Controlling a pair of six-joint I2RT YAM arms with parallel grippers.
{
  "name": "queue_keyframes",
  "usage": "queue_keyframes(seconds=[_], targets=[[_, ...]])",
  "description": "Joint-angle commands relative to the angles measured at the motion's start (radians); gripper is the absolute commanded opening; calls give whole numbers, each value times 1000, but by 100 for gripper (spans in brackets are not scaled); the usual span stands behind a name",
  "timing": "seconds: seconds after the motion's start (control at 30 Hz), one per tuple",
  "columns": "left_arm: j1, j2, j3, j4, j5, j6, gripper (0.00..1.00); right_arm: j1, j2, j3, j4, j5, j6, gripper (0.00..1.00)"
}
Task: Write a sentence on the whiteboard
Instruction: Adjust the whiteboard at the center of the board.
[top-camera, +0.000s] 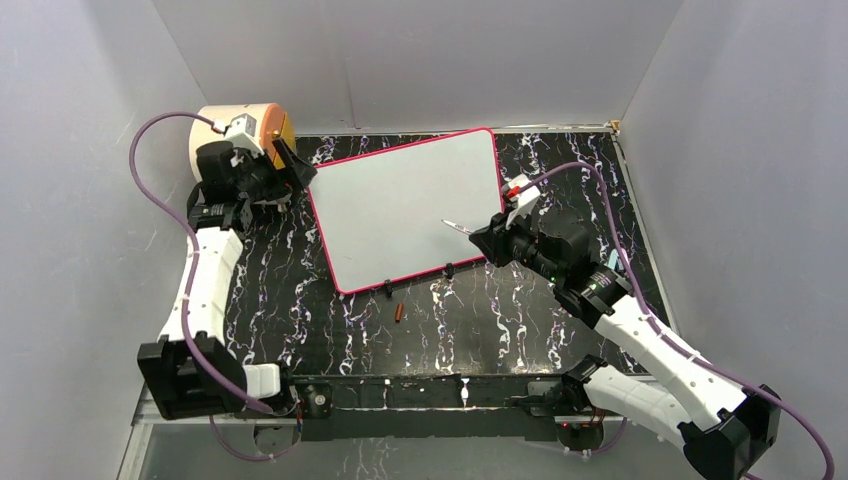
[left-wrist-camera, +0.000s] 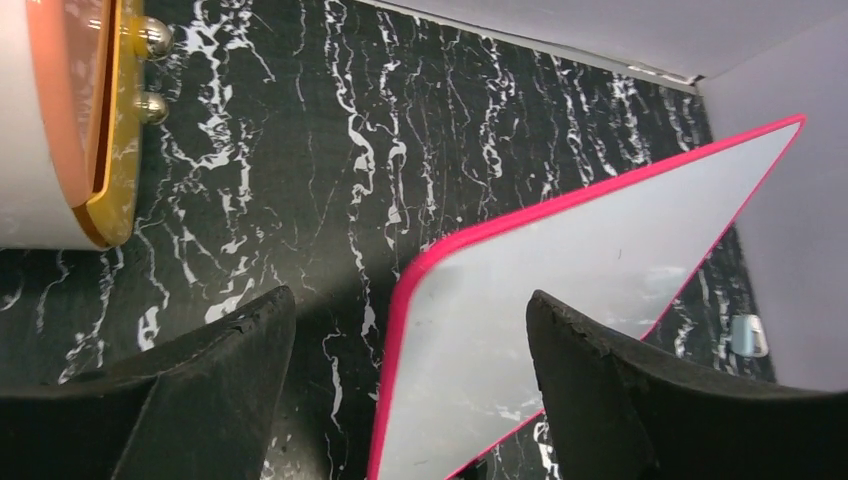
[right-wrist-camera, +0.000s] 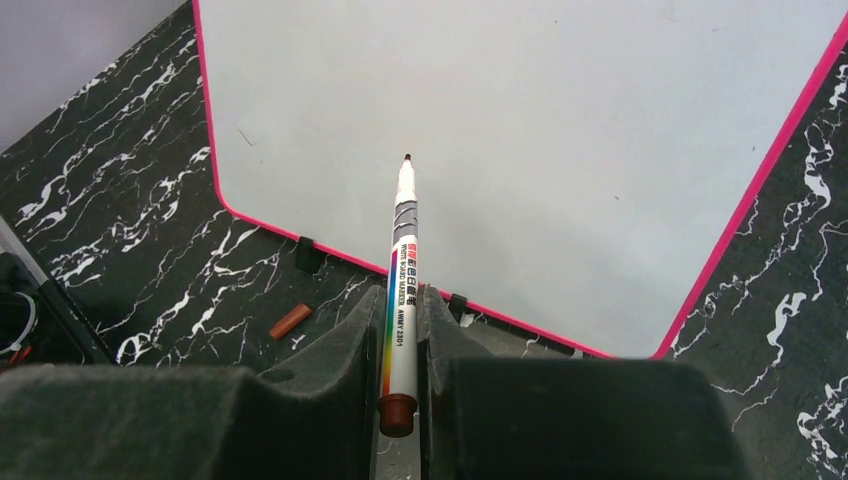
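Note:
The whiteboard stands tilted in the middle of the table, white with a pink-red rim and black clip feet. Its face is blank; no sentence is in view. My right gripper is shut on a white marker with a brown end. The marker's dark tip points over the board's near right part; I cannot tell whether it touches. My left gripper hangs open over the board's far left corner, with the rim between its fingers and nothing held.
A cream cylinder with an orange face stands at the back left, close behind the left gripper. A small red-brown marker cap lies on the black marble table just in front of the board. Grey walls enclose the table.

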Motion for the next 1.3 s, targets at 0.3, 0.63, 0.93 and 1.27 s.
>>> queue_keyframes(seconds=[0.3,0.63,0.93,1.27], targets=[[114,232,-73,582,585,-275,70,-3,19,43,139,-99,-63,0],[114,258,-188,924,716,-480,53,-2,54,56,137,-132,-60,0],[112,205,-271,959,718,-503,23,12,56,56,140,-150,-58,0],[89,131,-395,1017,729,-517,1,51,60,68,134,-139,-70,0]])
